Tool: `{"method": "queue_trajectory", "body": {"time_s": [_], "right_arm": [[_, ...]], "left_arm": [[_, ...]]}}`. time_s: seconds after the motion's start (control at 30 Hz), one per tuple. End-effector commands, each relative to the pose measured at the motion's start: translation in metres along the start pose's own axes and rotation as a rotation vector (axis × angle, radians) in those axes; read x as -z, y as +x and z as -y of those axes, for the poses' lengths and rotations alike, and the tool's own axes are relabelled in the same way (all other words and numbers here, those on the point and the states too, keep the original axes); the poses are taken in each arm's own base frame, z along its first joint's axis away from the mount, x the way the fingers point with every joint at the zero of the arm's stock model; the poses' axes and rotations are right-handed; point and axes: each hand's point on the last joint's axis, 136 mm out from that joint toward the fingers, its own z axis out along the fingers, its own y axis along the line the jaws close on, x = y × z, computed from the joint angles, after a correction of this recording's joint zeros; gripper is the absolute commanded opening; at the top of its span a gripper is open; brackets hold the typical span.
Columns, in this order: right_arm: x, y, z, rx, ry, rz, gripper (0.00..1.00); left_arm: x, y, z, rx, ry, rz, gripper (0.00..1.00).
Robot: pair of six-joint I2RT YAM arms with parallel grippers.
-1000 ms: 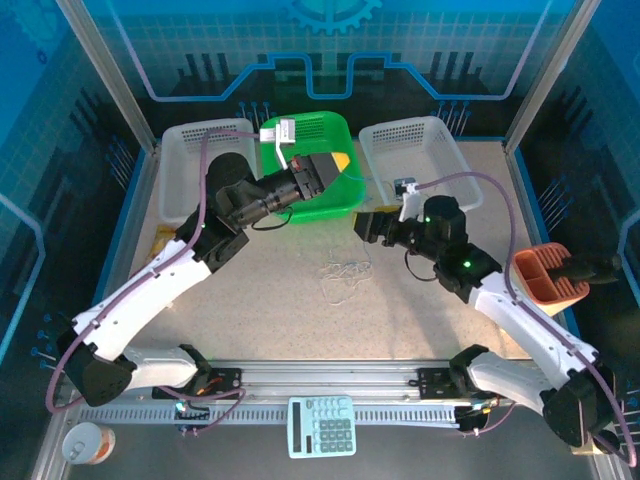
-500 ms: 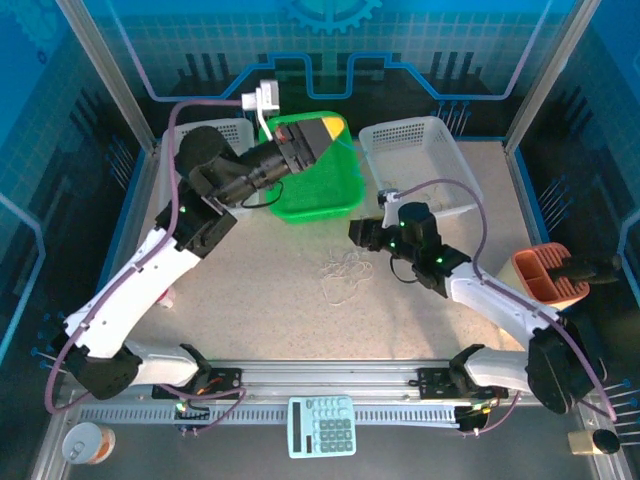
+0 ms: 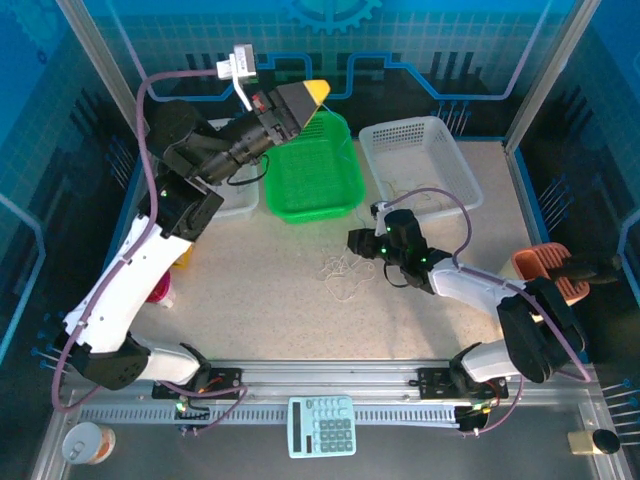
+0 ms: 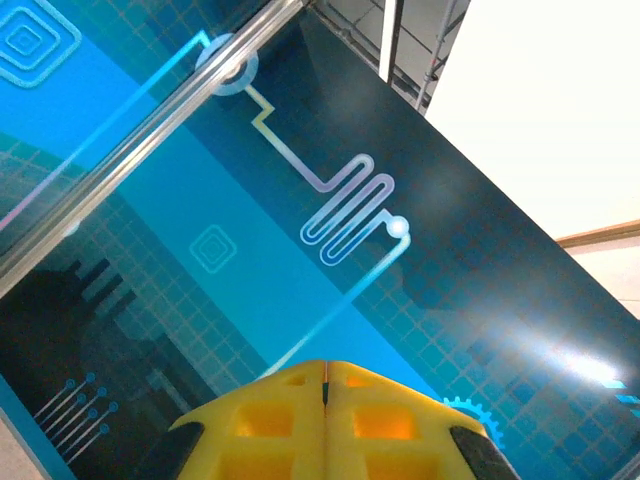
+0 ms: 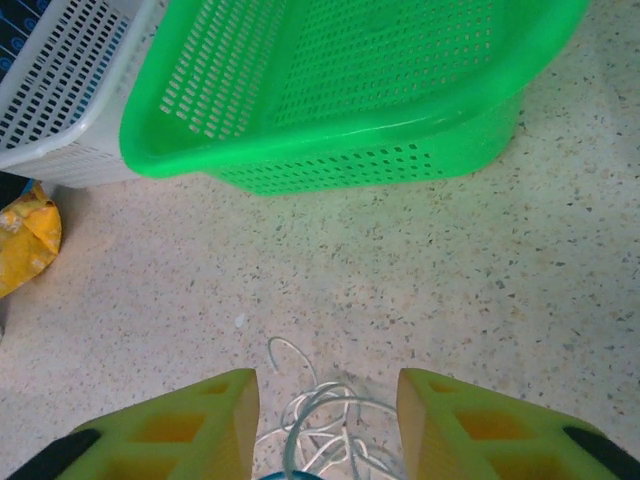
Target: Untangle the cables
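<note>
The cables (image 3: 345, 272) are a small tangle of thin whitish and grey loops lying on the speckled table, left of my right gripper (image 3: 356, 243). In the right wrist view the cables (image 5: 330, 425) lie between the two yellow fingers (image 5: 215, 410), which stand apart around the tangle; the right gripper (image 5: 325, 380) is open and clamps nothing. My left gripper (image 3: 313, 93) is raised high over the back of the green basket and points at the blue rear wall. Its yellow fingertips (image 4: 325, 368) are pressed together, shut on a thin cable.
The green basket (image 3: 310, 180) stands just beyond the cables, also close ahead in the right wrist view (image 5: 350, 90). White baskets sit at back right (image 3: 420, 160) and back left (image 5: 60, 90). A yellow packet (image 5: 25, 235), an orange holder (image 3: 545, 275) and a calculator (image 3: 322, 425) lie around.
The left arm has swung up and back, away from the green basket, still shut. The right gripper has slid down and left until its fingers straddle the cables.
</note>
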Motion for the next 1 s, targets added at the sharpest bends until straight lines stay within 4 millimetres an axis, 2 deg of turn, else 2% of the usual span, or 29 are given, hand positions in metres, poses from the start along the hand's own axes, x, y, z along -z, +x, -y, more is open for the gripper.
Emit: {"method": "queue_trajectory", "body": {"time_s": [0.0,0.2,0.47,0.63,0.77,0.97], "right_arm": [[-0.01,0.013,0.012,-0.025,0.038,-0.015,0.61],[-0.015,0.027,0.024,-0.059,0.073,-0.038,0.62],[-0.015,0.037,0.03,-0.075,0.085,-0.055,0.49],[-0.015,0.045,0.034,-0.086,0.093,-0.068,0.43],[-0.012,0.041,0.027,-0.087,0.067,-0.065,0.49],[0.005,0.024,0.007,-0.065,0.02,-0.053,0.63]], "left_arm": [[0.013,-0.019,0.028,-0.052,0.046,0.034,0.0],[0.021,-0.035,0.043,-0.09,0.056,0.063,0.0],[0.032,-0.055,0.049,-0.132,0.042,0.119,0.0],[0.043,-0.077,0.055,-0.176,0.024,0.174,0.0],[0.052,-0.091,0.046,-0.248,-0.062,0.211,0.0],[0.074,-0.113,0.009,-0.406,-0.29,0.289,0.0]]}}
